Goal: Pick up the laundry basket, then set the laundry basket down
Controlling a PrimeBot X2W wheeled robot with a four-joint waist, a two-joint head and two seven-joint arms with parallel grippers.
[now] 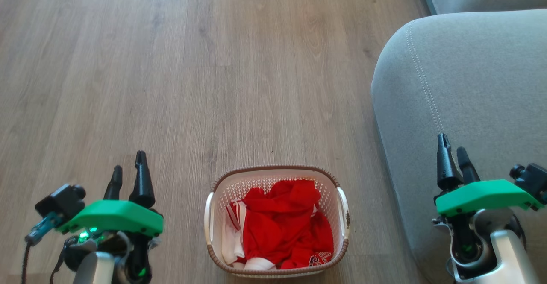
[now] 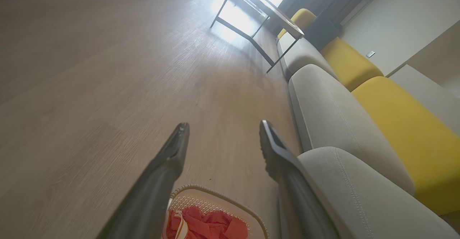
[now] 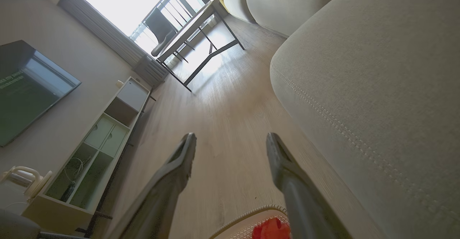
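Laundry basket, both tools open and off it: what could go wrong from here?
1. The open right tool hangs over the grey sofa, and the laundry basket sits close beside that sofa; reaching the right handle may scrape the upholstery.
2. The left tool is also open and apart from the basket. If the two grips on the thin side handles land unevenly, the basket may tilt and spill the red clothes.

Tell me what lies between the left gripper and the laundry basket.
Just bare wood floor, as the head view shows; the open left gripper stands apart from the laundry basket, to its left.
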